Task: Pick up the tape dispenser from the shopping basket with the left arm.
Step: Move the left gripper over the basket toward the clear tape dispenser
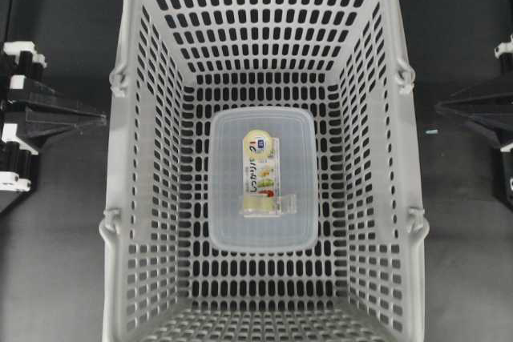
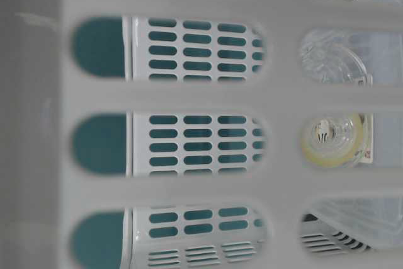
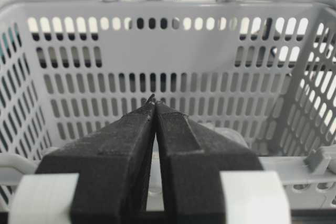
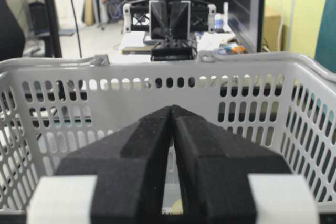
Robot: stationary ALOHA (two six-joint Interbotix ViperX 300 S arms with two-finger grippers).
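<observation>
Both grippers, left gripper (image 3: pixel 153 100) and right gripper (image 4: pixel 172 108), sit pinched together outside the shopping basket (image 1: pixel 120 158). Tape dispenser (image 1: pixel 262 175) lies centred on a lidded box (image 1: pixel 224 222), walls well apart at 3 and 9 o'clock.

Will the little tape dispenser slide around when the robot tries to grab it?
Probably. The tape dispenser lies on the smooth lid of a clear box, so a nudge may skate it sideways. It looks small and mostly hollow plastic, likely light and stiff. Standing upright, it seems unlikely to roll.

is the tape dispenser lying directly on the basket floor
No, the tape dispenser lies on the lidded box inside the shopping basket.
</observation>
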